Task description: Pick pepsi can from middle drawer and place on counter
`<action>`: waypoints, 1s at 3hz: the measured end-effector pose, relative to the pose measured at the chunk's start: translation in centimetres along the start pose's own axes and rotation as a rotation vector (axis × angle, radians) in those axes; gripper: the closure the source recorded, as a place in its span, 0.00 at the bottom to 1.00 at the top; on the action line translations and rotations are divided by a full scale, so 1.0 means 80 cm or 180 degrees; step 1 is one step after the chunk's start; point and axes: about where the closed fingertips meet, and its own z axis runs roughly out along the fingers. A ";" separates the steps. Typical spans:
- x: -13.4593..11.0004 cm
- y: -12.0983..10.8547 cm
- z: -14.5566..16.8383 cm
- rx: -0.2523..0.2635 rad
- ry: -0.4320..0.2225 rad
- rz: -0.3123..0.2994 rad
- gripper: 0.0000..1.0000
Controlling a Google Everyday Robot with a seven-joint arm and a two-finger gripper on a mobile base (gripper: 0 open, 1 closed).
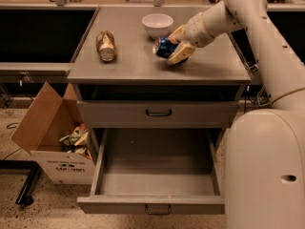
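The pepsi can (163, 47), blue with a silver end, is tilted on its side in my gripper (174, 45). The gripper is opening around it, one tan finger above and one below. The can is low over the grey counter (143, 68), right of centre and just in front of the white bowl (157, 24); I cannot tell whether the can touches the surface. The middle drawer (157, 173) is pulled out below and is empty, with its dark handle (157, 209) on the front panel.
A gold-brown can (106, 45) lies on its side on the counter's left part. A closed drawer (158, 112) sits above the open one. An open cardboard box (55, 137) of rubbish stands on the floor at left. My white base (267, 175) fills the right foreground.
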 end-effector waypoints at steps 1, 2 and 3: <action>0.005 -0.002 0.008 -0.0037 0.0007 0.0034 0.00; 0.008 -0.005 0.014 -0.0063 0.0007 0.0065 0.00; 0.000 -0.008 0.005 -0.0010 -0.0064 0.0011 0.00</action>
